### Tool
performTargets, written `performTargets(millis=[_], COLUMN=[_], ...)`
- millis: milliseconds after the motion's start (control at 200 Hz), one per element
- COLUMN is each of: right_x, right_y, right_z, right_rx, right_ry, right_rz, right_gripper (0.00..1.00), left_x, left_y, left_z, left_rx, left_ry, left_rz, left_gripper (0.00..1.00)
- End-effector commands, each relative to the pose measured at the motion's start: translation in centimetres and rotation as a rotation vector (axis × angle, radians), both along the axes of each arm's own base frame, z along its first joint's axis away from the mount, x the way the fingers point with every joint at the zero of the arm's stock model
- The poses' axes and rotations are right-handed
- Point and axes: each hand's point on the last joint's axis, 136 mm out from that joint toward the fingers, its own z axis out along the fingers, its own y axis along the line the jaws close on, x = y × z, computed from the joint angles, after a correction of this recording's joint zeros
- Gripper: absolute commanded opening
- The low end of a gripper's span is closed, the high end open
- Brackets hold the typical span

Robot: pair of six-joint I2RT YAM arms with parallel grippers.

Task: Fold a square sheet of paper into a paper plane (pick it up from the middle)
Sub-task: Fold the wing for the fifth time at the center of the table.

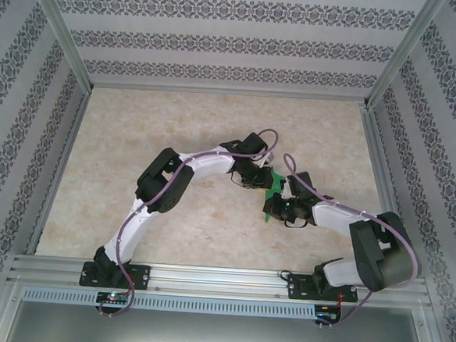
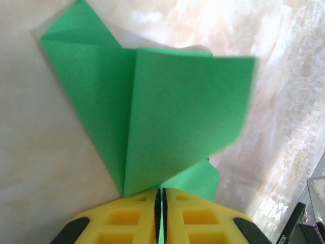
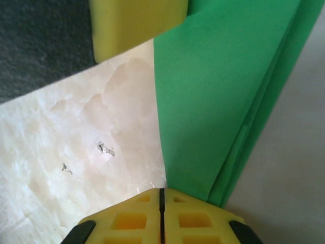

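The square sheet of paper [image 2: 177, 112] is bright green and folded into layered flaps, a rough paper plane form with a pointed corner at the upper left of the left wrist view. My left gripper [image 2: 161, 192] is part open at its lower edge, with green showing between the jaws. One flap stands up from the table. In the top view the paper [image 1: 274, 196] sits between my left gripper [image 1: 268, 180] and my right gripper [image 1: 282, 206]. My right gripper [image 3: 162, 191] is shut, and the folded paper [image 3: 218, 91] runs out from behind its right finger.
The marbled beige tabletop [image 1: 176, 128] is ringed by an aluminium frame [image 1: 205, 277] and patterned walls. A yellow finger of my left gripper [image 3: 137, 23] shows at the top of the right wrist view, close to the paper.
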Motion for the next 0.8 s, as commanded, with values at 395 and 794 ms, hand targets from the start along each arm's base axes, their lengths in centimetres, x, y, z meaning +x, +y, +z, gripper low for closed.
performTargets(millis=[395, 794], right_x=[-6.9, -7.5], right_y=[-3.4, -3.4], right_z=[-3.8, -3.4], right_rx=[-0.133, -0.117], right_ry=[0.259, 0.260], right_rz=[-0.019, -0.020], right_gripper=[0.08, 0.08], left_x=[8.8, 10.5], left_y=[2.6, 2.8], left_z=[-1.2, -1.9], left_rx=[0.052, 0.100], left_ry=[-0.128, -0.137], left_rz=[0.190, 0.176], left_gripper=[0.15, 0.15])
